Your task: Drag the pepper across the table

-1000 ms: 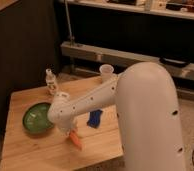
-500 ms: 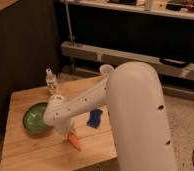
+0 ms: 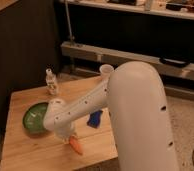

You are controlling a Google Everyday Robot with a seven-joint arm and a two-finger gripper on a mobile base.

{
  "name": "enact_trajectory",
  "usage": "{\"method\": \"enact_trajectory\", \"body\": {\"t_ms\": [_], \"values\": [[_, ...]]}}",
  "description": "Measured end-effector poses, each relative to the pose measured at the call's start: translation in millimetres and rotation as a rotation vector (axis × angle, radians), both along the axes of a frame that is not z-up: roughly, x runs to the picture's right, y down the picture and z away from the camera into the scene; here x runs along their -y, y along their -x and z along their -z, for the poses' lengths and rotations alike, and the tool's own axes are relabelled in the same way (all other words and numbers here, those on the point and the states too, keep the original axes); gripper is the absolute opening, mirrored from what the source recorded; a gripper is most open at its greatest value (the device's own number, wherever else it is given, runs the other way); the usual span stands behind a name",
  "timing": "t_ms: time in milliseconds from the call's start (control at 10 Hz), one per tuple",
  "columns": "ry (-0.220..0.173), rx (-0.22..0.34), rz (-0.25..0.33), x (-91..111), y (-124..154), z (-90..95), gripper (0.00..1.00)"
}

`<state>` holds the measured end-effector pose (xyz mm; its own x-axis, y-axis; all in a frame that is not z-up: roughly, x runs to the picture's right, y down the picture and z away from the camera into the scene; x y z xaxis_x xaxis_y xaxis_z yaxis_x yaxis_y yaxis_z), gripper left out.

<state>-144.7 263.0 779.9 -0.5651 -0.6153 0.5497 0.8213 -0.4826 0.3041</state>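
On the table (image 3: 25, 145), the pincer (image 3: 70, 136) is at the pepper (image 3: 76, 145); its grip cannot be told.

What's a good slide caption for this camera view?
Gripper down at the orange pepper on the wooden table, beside a green bowl.

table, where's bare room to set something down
Bare wood on the table in front of the green bowl, and between bowl and small bottle. Crowded to the right of the bowl: gripper, pepper, blue block.
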Motion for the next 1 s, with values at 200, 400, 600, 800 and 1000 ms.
{"method": "enact_trajectory", "body": {"t_ms": [200,400,600,800,1000], "values": [[0.007,-0.009,0.005,-8.0,-2.5,6.7,0.27],[0.011,-0.017,0.01,-14.1,-3.9,15.8,0.27],[0.014,-0.025,0.013,-19.4,-4.8,28.3,0.27],[0.027,-0.044,0.01,-29.1,-6.2,42.1,0.27],[0.043,-0.058,0.006,-38.6,-6.6,51.3,0.27]]}}
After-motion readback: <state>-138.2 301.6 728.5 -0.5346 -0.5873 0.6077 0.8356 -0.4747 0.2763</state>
